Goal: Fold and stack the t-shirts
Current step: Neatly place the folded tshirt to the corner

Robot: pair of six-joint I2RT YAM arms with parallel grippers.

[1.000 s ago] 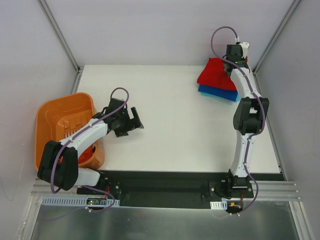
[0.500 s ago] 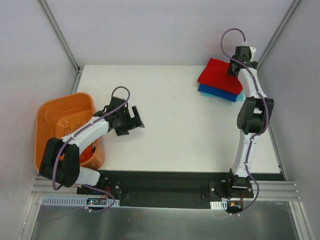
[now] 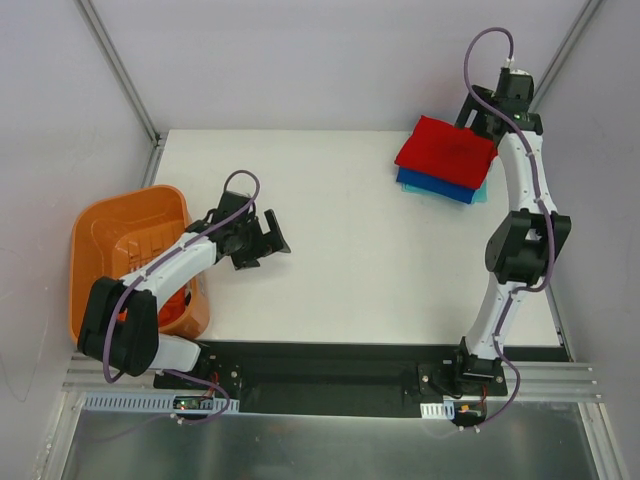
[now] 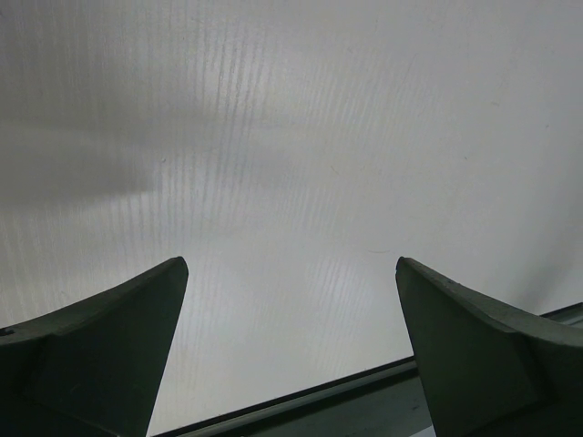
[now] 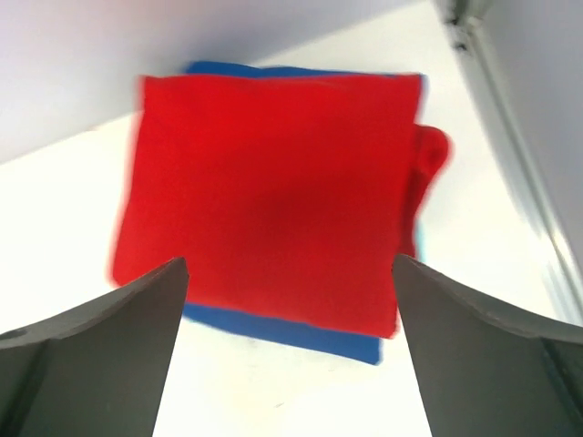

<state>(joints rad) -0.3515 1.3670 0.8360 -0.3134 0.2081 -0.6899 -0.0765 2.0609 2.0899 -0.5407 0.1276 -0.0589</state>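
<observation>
Stack: red shirt (image 5: 273, 191) lies folded on the blue shirt (image 5: 301, 334), at the table's (image 3: 350, 220) far right corner.
Right gripper (image 5: 290, 264): fingers spread wide above the stack, holding nothing.
Left gripper (image 4: 291, 264): wide open, empty, near the basket (image 3: 100, 240).

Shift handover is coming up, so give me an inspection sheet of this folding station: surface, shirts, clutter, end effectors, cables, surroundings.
Surface: white table, no stains seen.
Job's things: folded red t-shirt lies on a blue t-shirt, with a teal t-shirt edge showing beneath, at the far right corner. Orange-red cloth in the basket, mostly hidden.
Clutter: orange plastic basket at the left edge.
End effectors: left end effector open over the table; right end effector open above the stack, holding nothing.
Cables: purple cable loops on the left arm and right arm, both off the table.
Surroundings: white walls, metal frame posts.
</observation>
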